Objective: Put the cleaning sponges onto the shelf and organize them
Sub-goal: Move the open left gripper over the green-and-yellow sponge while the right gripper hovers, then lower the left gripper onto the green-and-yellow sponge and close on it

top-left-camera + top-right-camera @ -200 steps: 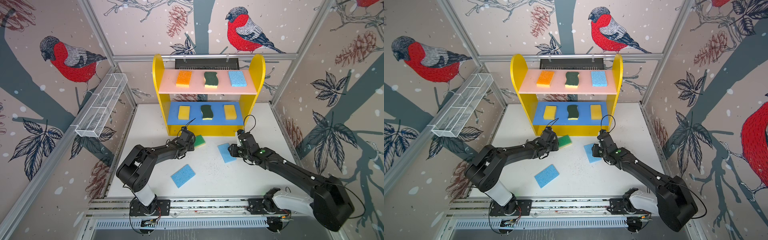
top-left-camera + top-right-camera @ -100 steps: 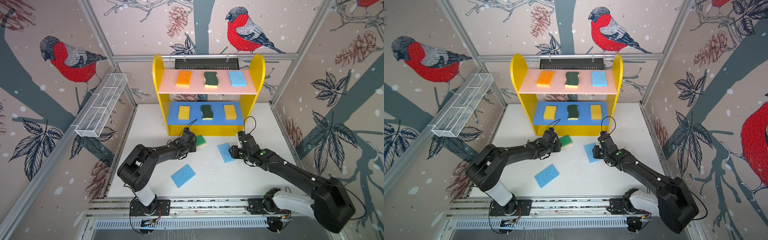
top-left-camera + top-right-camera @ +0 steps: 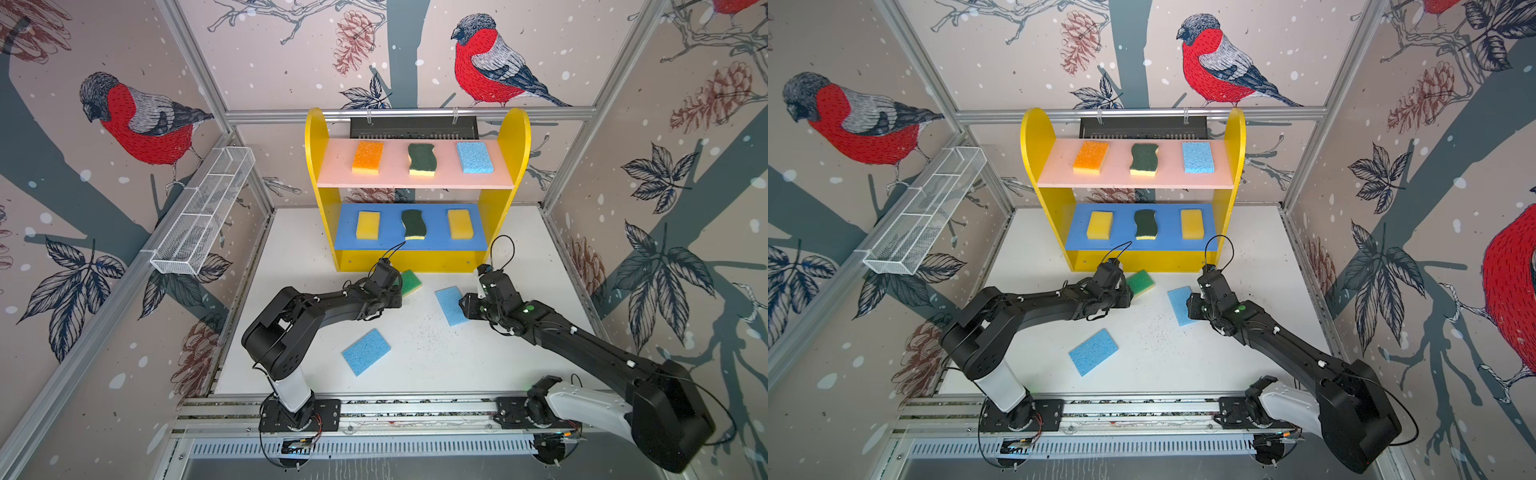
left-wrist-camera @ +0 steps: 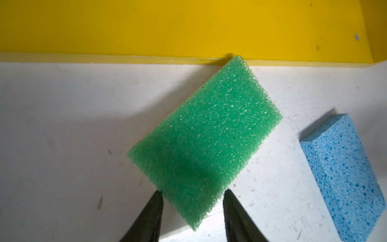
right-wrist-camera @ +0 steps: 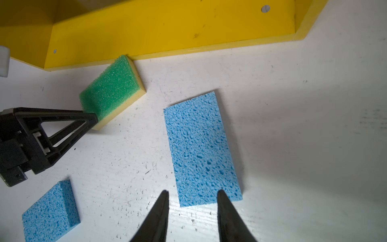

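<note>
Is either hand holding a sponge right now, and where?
The left hand pinches the green sponge by one corner; the right hand holds nothing.

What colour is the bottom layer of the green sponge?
The green sponge has a pale yellow base, clearest in the right wrist view.

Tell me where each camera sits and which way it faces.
Top views: high at the front, looking down and back at the yellow shelf with pink and blue boards; left arm and right arm show in both.
Left wrist: low, facing the shelf's base across the green rectangular foam sponge; the left gripper shows.
Right wrist: low, facing the light blue rectangular foam sponge; the right gripper and left gripper show.
Shared: both wrist views hold both sponges.
</note>
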